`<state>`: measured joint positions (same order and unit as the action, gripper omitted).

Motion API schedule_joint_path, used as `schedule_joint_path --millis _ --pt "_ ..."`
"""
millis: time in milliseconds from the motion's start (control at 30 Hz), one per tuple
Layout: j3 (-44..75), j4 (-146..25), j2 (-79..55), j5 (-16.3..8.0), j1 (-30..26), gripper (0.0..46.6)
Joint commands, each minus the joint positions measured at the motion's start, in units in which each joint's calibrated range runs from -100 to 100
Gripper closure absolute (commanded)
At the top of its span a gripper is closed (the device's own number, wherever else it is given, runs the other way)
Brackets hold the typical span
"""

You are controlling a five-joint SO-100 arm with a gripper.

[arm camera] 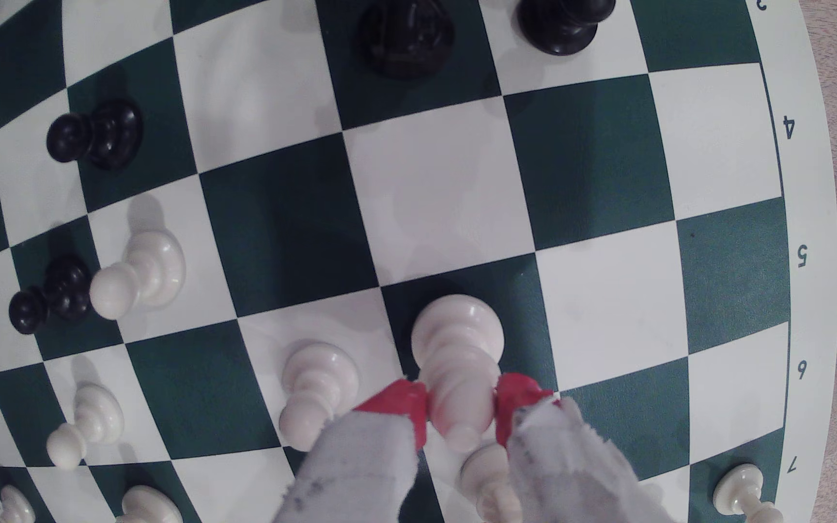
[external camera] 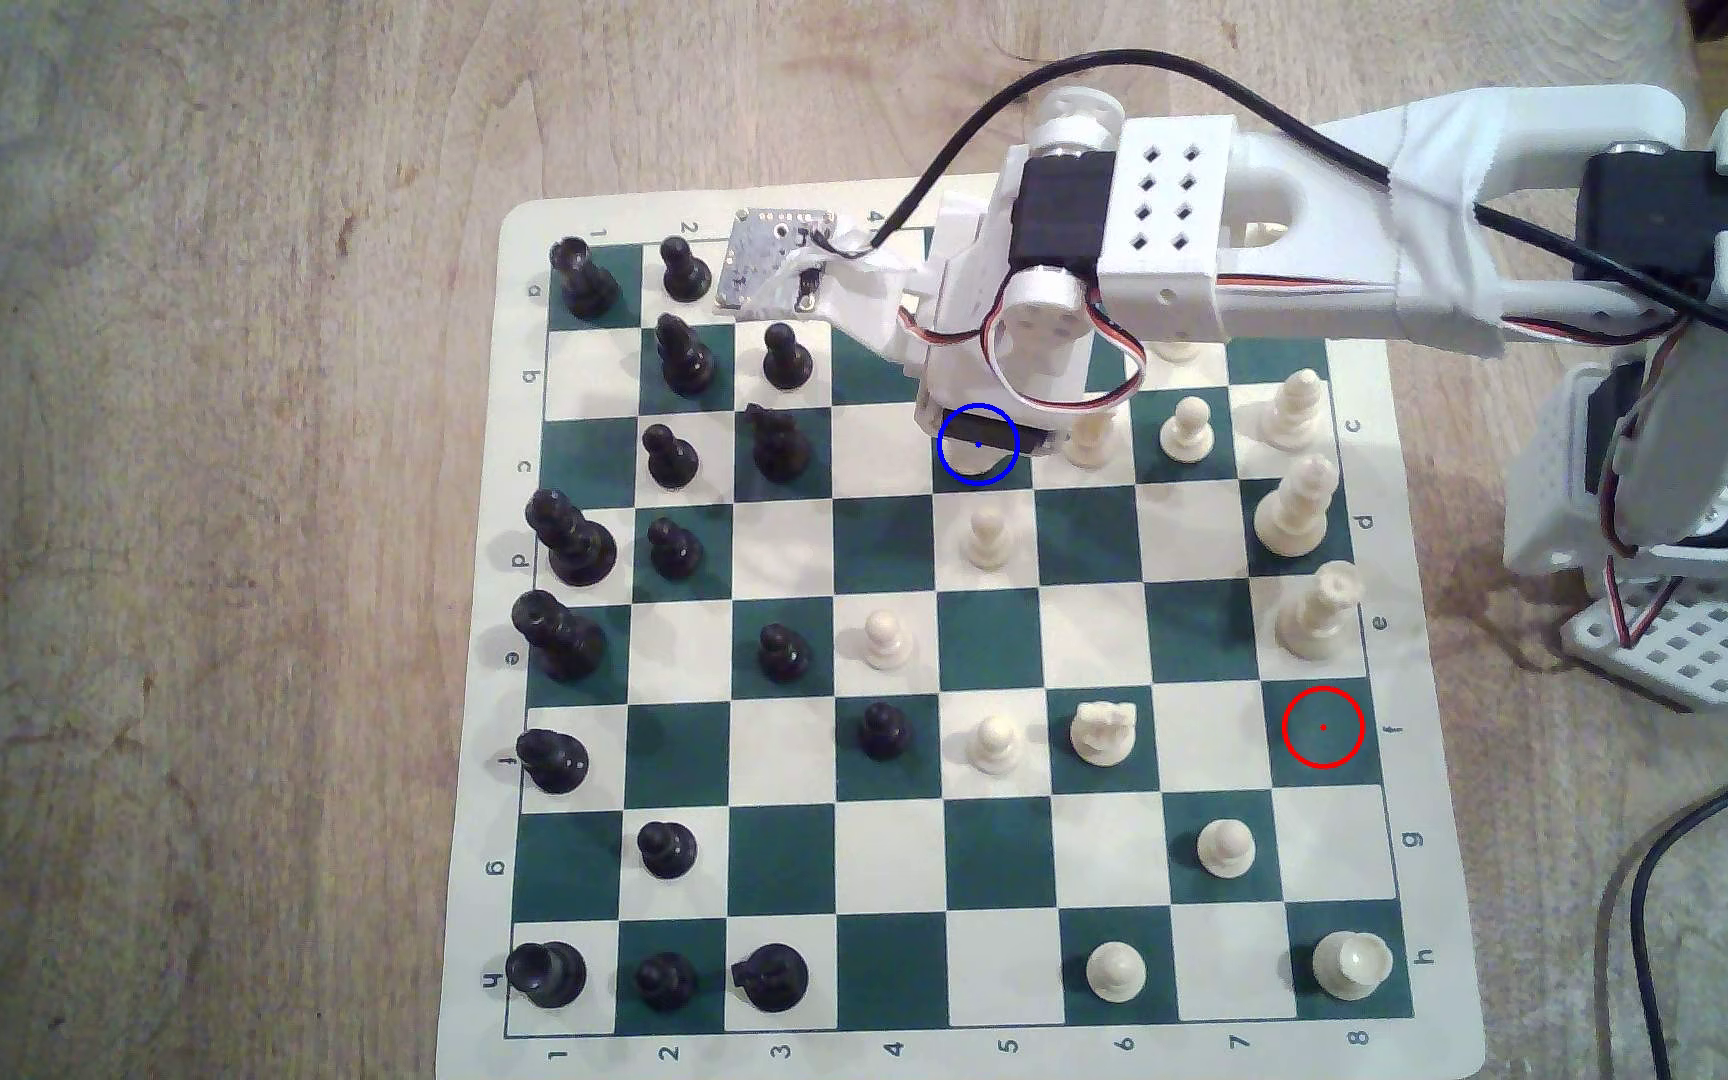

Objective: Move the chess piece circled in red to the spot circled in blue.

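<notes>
The red-tipped tool [arm camera: 462, 407] pinches the cream-white plastic bishop [arm camera: 456, 362], whose round base sits on the dark green blue-ringed square [external camera: 978, 444], just beside a cream ball-headed pawn [arm camera: 313, 392].

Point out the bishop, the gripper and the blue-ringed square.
bishop [arm camera: 456, 352]: wrist view, on its lower body.
gripper [arm camera: 462, 410]: wrist view, midway between the red fingertips.
blue-ringed square [external camera: 979, 469]: exterior view, on the green inside the ring.
</notes>
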<state>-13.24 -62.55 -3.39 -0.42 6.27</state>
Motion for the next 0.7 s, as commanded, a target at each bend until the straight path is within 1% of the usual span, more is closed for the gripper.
schedule_joint_path --millis 0,300,433,667 --pt "2.45 -0.19 0.59 0.15 0.58 46.4" --pt "1.64 -0.60 -0.09 0.49 0.73 46.4" --pt "1.27 -1.82 -0.77 1.17 0.73 46.4" --pt "1.18 -1.58 -0.51 1.22 0.97 46.4"
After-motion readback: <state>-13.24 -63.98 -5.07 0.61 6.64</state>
